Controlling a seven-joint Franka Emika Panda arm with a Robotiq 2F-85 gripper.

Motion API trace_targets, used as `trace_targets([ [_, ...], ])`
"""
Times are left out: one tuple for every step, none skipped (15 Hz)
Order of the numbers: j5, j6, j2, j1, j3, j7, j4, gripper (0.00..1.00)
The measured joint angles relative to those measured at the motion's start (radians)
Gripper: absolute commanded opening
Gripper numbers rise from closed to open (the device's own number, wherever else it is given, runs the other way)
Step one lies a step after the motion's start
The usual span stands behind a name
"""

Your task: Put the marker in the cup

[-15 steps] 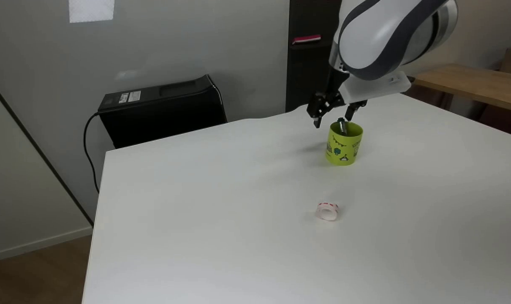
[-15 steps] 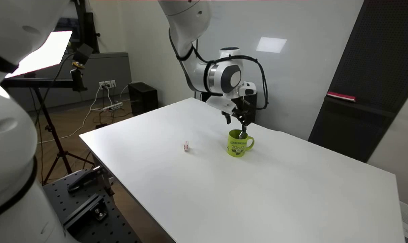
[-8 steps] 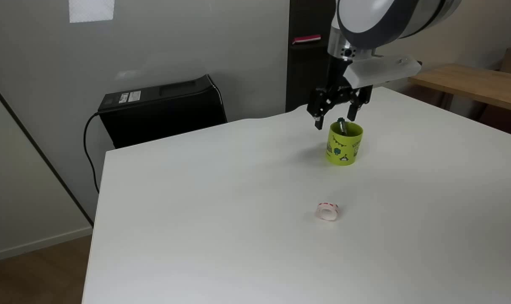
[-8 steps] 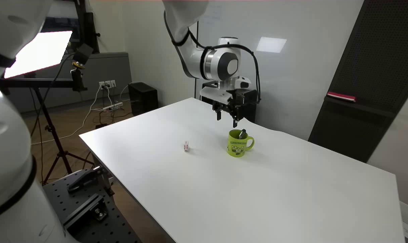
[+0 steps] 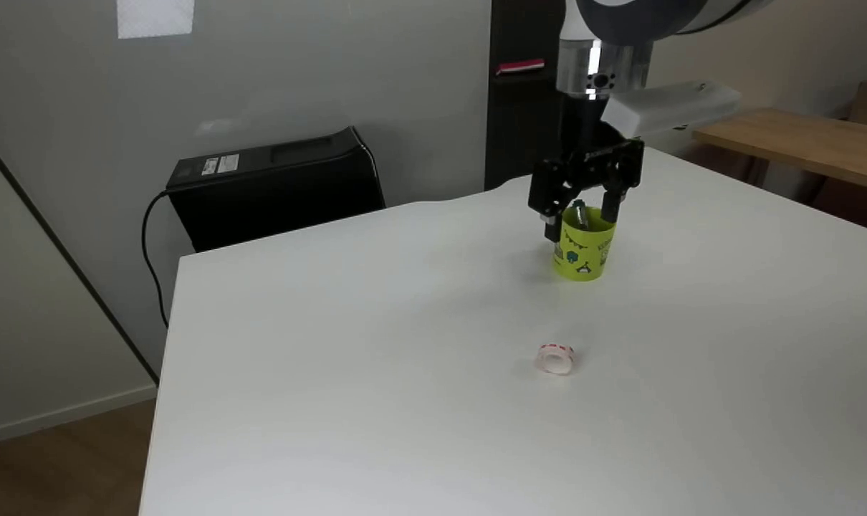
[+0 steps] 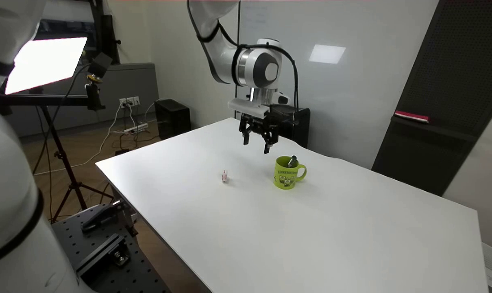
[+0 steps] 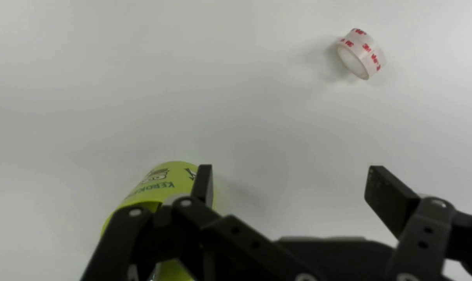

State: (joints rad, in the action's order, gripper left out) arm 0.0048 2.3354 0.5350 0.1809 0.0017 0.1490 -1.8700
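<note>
The gripper (image 6: pixel 256 146) hangs above the table (image 6: pixel 311 236) with its two fingers (image 5: pixel 610 208) spread wide apart, so it is released. The green cup (image 6: pixel 284 184) stands upright on the table, lower than the gripper and near it, off to one side. The marker (image 6: pixel 292 161) is inside the cup, apart from the gripper. It tilts a little, and only its top end pokes up; the cup's wall hides the rest.

In an exterior view, the fingers cover both sides of the cup's rim, and the marker's top peeks through the gap between them. The handle (image 6: pixel 302 173) is hidden there, but it shows in an exterior view, on the side away from the gripper.

In the wrist view, one finger and the dark parts behind it cover a lot of the cup. A tiny shiny bit (image 7: pixel 154 274) peeks out by the bottom edge, too small to tell what it is.

A little roll of tape (image 7: pixel 370 54) sits well apart from the gripper, out past the fingertips. Its red print is just specks in both exterior views.

The arm (image 6: pixel 250 73) goes up from the gripper and is cut off at the top. Behind the gripper is a black box (image 6: pixel 305 122), partly covered, and the two dark shapes are hard to tell apart.
</note>
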Motion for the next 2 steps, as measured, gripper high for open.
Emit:
trace_targets([
  [0.000,-0.009,-0.005,-0.004,0.006,-0.006,-0.005,1.00],
  [0.001,-0.012,-0.007,-0.007,0.008,-0.010,-0.008,1.00],
])
